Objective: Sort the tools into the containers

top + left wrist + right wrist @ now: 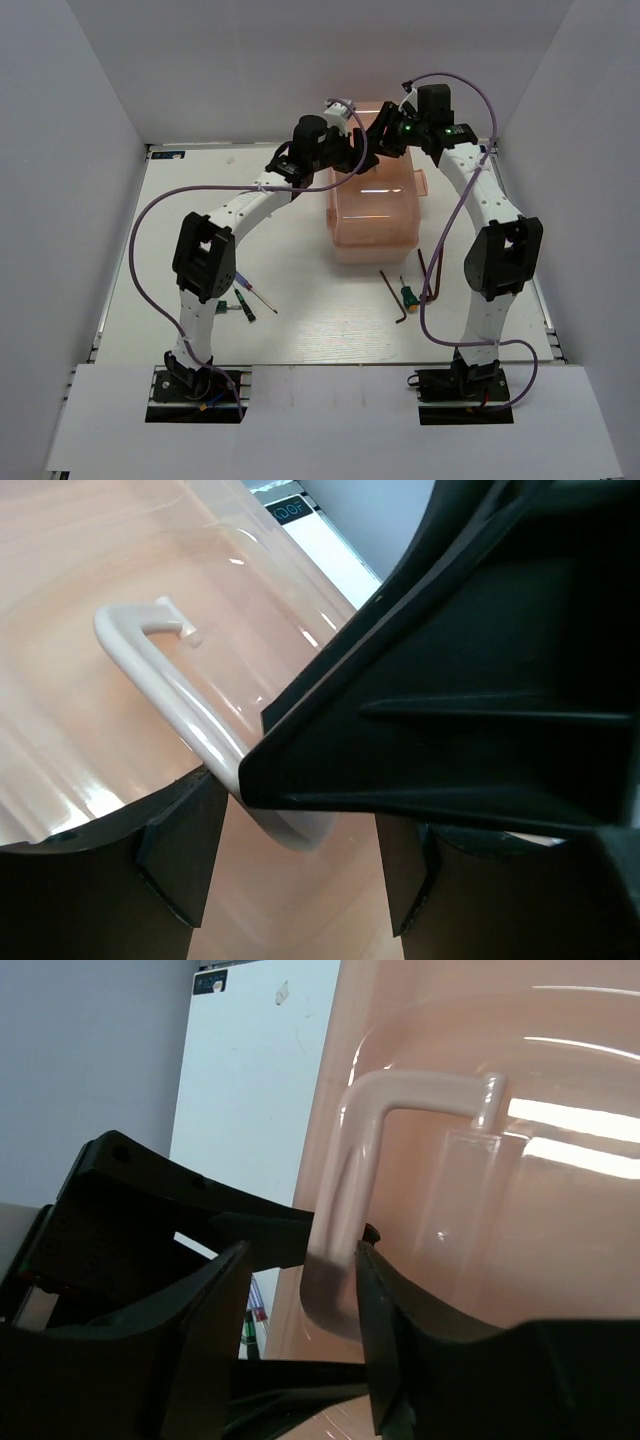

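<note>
The toolbox (372,212) is seen standing closed on the desk (300,335), with its pale handle (170,685) on the lid toward the far end. This handle is straddled by both sets of jaws, which are placed close together over that far end of the toolbox. The left jaws are seen open around one bend of the handle. One finger (185,855) is at or just beside the bar, and a clear gap is seen between the bar and the other finger. The right jaws are likewise parted around the handle's upright leg. One finger (385,1320) is set against it and the other (215,1300) stands apart from it, so no closed grip is shown. The tools are found on the desk at the near side of the toolbox. Just off its near right corner a hex key (392,296) is laid beside a stubby green screwdriver (408,296), and a second hex key (424,268) is seen next to the right arm (500,260). Well off the toolbox's near left corner, a green-handled screwdriver (245,306) and a thin screwdriver (262,297) are laid close together by the left arm (205,265).
</note>
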Tool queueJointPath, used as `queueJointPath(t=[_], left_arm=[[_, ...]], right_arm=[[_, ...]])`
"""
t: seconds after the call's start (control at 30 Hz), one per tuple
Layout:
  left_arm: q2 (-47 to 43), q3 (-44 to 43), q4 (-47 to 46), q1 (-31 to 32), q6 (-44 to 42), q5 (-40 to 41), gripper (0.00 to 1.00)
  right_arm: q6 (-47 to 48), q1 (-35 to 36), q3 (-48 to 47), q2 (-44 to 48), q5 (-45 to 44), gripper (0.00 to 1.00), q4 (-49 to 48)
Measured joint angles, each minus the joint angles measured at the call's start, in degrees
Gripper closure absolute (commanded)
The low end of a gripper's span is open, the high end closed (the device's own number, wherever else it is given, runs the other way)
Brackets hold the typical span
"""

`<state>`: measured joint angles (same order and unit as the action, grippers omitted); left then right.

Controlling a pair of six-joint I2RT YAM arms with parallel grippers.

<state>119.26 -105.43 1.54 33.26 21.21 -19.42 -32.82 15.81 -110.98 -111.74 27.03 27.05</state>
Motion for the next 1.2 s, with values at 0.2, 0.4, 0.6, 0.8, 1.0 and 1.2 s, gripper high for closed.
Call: queueJointPath(t=[0.2,0.4,0.6,0.8,1.0,1.2], left_arm=[[1.20,-1.66,0.37,0.57,0.74,2.62,0.32],[2.84,-4.92,2.51,0.61,1.99,5.84,0.32],[5.95,-10.12,5.05,0.61,2.82,7.43,0.34],[6.86,-11.76,6.25,0.61,2.84,7.67,0.38],[6.88,-12.31,7.52,0.61,2.82,7.69,0.40],[6.91,-12.48,8.24,0.61,2.62,7.63,0.41]], right_arm=[[1.29,-1.07,0.33,1.46,-0.96,0.43,0.22],[6.23,-2.19,3.52,7.58,-8.28,0.43,2.54],[9.57,-8.11,10.40,14.16,-12.09,0.42,2.43],[10.62,-15.80,20.20,13.64,-7.54,0.36,-0.07],[12.41,-21.05,24.63,7.74,0.92,0.30,-3.52],[14.14,-22.21,24.59,3.72,4.20,0.30,-5.86]])
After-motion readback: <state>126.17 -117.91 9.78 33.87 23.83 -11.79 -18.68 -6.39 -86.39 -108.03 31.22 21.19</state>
